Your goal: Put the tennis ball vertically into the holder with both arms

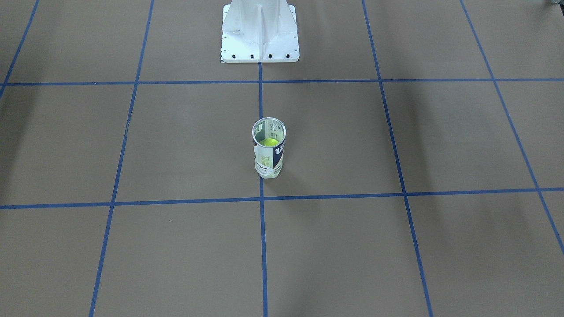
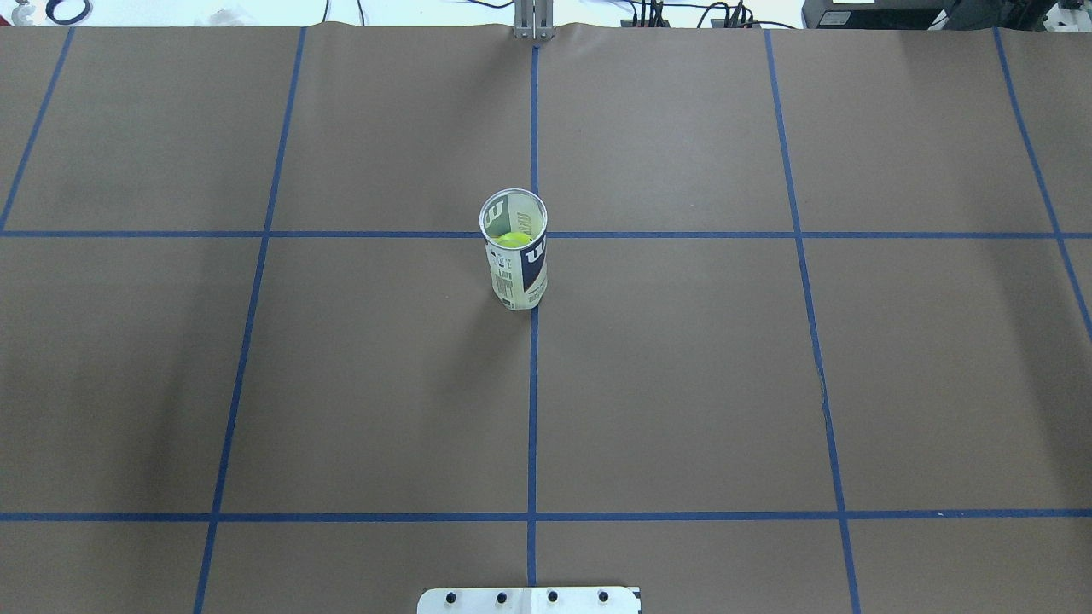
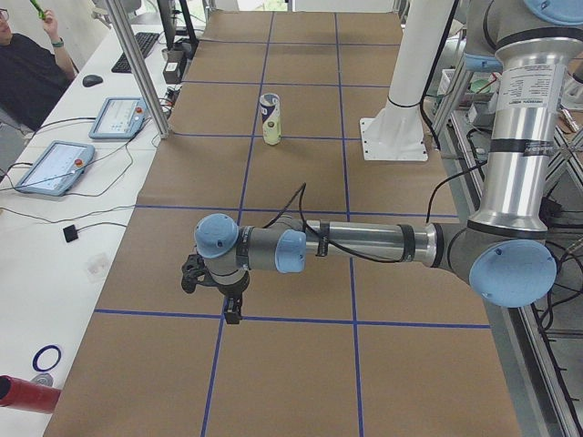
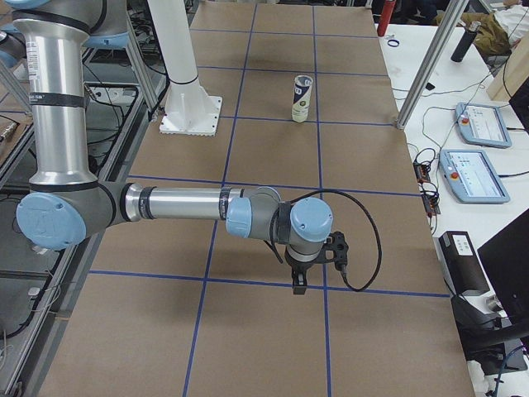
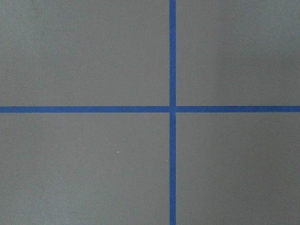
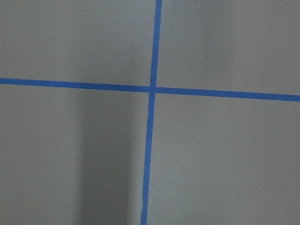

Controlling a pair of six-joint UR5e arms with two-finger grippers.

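The holder (image 1: 268, 159), a clear tube with a white and navy label, stands upright at the table's middle. It also shows in the overhead view (image 2: 517, 275) and small in both side views (image 3: 270, 118) (image 4: 302, 97). A yellow-green tennis ball (image 1: 270, 142) (image 2: 512, 240) sits inside it. My left gripper (image 3: 225, 299) hangs over a tape crossing far from the holder. My right gripper (image 4: 307, 275) hangs over another crossing at the opposite end. Whether either is open or shut I cannot tell. Both wrist views show only brown paper and blue tape.
The white pedestal base (image 1: 260, 31) (image 2: 529, 599) stands at the robot's side of the table. Blue tape lines grid the brown paper. An operator (image 3: 27, 64), tablets (image 3: 55, 167) (image 4: 471, 174) and an aluminium post (image 3: 137, 64) are along the far table edge.
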